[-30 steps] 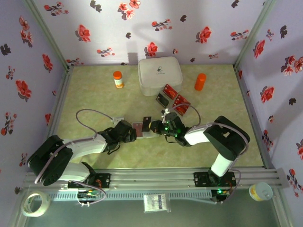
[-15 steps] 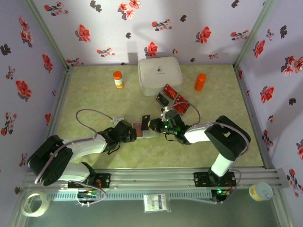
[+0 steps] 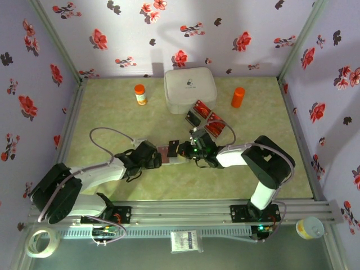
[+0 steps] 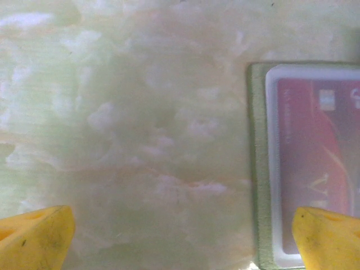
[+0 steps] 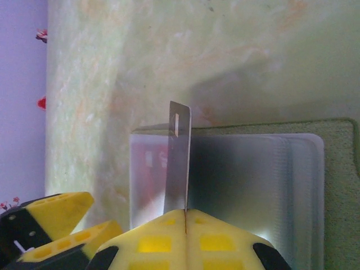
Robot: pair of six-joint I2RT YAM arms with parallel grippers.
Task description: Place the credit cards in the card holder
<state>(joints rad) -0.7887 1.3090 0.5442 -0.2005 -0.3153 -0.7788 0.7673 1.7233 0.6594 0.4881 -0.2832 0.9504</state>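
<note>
Over the last second the right end effector (image 3: 189,149) has crept a little toward the left edge of the tabletop. It now brings its dark card (image 5: 179,157) right over the open card holder (image 3: 169,153). The holder lies near the middle of the tabletop, somewhat toward the near edge. The left end effector (image 3: 156,157) has barely shifted and waits at the holder's left side, fingers spread wide and holding nothing. In the left wrist view its yellow fingertips (image 4: 34,236) sit at the 2 bottom corners, with the holder's green edge beside the right 1.

The right end effector (image 5: 185,216) is clamped on the dark card, which stands on edge above the holder's pale clear pockets. My reading is that the insertion is about to begin: the card is lined up but not yet in a slot.

The card holder already carries 1 red card (image 4: 315,163), flat behind the clear window on its left half. The loose cards (image 3: 201,107) still to be moved, about 3 red and dark ones, lie between the holder and the white box (image 3: 190,90) toward the far edge. The box is shut, so its contents cannot be told.
</note>
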